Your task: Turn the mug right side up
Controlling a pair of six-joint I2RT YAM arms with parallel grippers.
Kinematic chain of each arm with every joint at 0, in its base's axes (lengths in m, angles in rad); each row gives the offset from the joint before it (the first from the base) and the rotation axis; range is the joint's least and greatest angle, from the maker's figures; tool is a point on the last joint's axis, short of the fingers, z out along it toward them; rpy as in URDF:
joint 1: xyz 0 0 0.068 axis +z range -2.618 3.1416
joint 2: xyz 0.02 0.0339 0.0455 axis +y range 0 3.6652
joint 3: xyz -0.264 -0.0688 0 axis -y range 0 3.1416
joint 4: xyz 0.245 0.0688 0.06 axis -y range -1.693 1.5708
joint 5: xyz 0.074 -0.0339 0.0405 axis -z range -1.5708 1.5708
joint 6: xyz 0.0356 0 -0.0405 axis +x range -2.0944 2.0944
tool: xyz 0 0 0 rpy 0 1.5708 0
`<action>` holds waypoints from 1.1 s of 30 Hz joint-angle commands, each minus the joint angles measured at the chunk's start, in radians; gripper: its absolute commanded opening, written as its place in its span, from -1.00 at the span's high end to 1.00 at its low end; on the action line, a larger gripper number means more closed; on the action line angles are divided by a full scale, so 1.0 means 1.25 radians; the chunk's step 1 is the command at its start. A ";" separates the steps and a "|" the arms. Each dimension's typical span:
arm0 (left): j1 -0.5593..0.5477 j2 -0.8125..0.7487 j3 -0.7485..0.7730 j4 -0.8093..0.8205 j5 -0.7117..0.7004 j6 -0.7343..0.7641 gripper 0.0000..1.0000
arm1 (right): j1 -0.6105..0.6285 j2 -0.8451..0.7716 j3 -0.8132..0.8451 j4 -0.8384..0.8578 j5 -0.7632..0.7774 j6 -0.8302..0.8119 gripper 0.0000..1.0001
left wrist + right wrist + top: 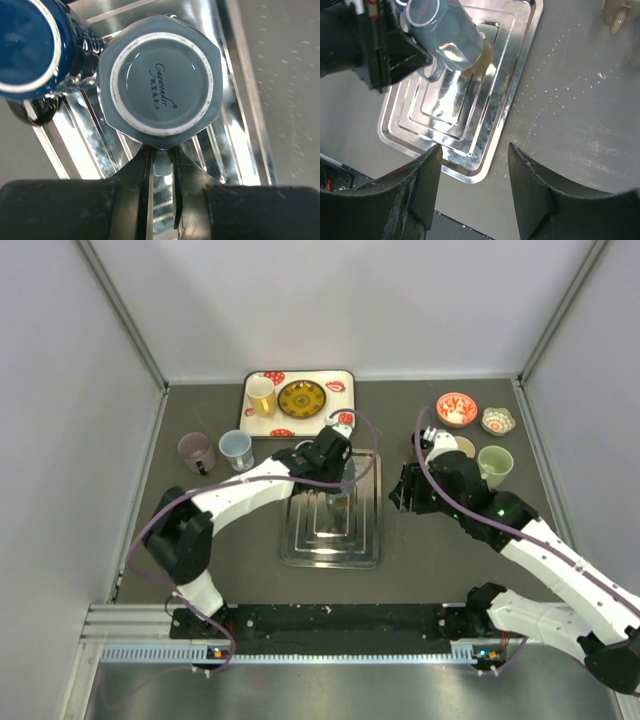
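A blue-grey mug (346, 480) is upside down over the steel tray (330, 540), its base facing up in the left wrist view (162, 80). My left gripper (161, 155) is shut on the mug's handle, at the mug's near side; it also shows in the top view (335, 462). In the right wrist view the mug (447, 32) looks tilted, and I cannot tell whether its mouth touches the tray (485, 140). My right gripper (475, 170) is open and empty, just right of the tray above the table (405, 490).
A dark blue cup (25, 45) stands close beside the mug on the tray. A patterned tray (340, 405) with a yellow cup and plate lies at the back. A purple mug (197, 451) and a light blue mug (237, 449) stand left. Bowls (457, 408) and a green cup (494, 463) stand right.
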 commanded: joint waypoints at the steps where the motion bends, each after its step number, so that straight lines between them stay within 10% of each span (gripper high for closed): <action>1: -0.018 -0.180 -0.049 0.100 0.014 -0.047 1.00 | 0.008 -0.045 -0.023 0.018 -0.040 0.047 -0.10; 19: -0.016 -0.582 -0.413 0.697 0.295 -0.448 1.00 | 0.006 -0.255 -0.381 0.670 -0.439 0.367 -0.35; 33: -0.016 -0.644 -0.480 0.804 0.366 -0.554 1.00 | 0.007 -0.140 -0.357 0.894 -0.439 0.425 -0.35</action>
